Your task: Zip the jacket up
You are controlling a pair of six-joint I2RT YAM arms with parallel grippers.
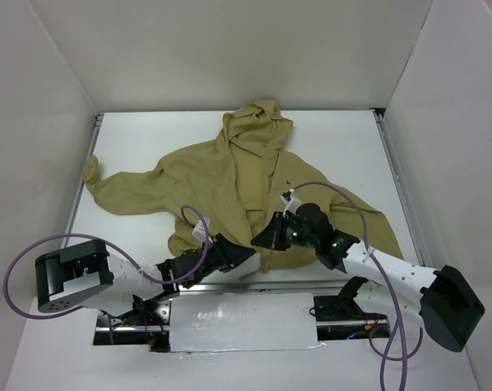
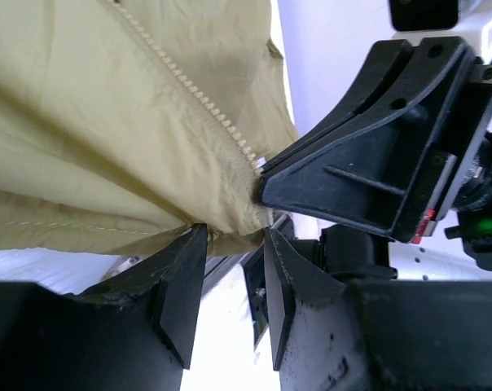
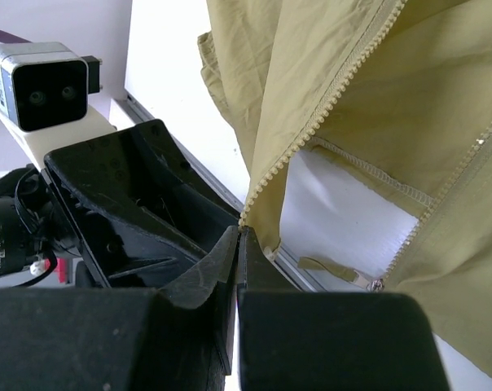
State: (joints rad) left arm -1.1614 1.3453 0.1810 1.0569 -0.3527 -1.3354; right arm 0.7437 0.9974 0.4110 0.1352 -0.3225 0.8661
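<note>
The jacket [image 1: 230, 175] lies spread on the white surface [image 1: 344, 147], front up and unzipped. Its hood [image 1: 258, 122] is at its far end and one sleeve [image 1: 124, 191] stretches out from its left side. Both my tools meet at the jacket's near hem, at the foot of the front opening.

My right tool [image 3: 239, 236] is clenched, its tips pressed together on the lowest end of one row of zipper teeth [image 3: 311, 130], which runs up and away from the pinch. The other row [image 3: 441, 195] lies apart from it, with the surface showing in the gap between them and a small metal piece [image 3: 375, 283] at its bottom end.

My left tool [image 2: 234, 236], just beside the right one, is open around the edge of the hem. Its fingers [image 2: 185, 285] are not fully together, cloth fills the space at the tips, and folds fan out from there.
</note>
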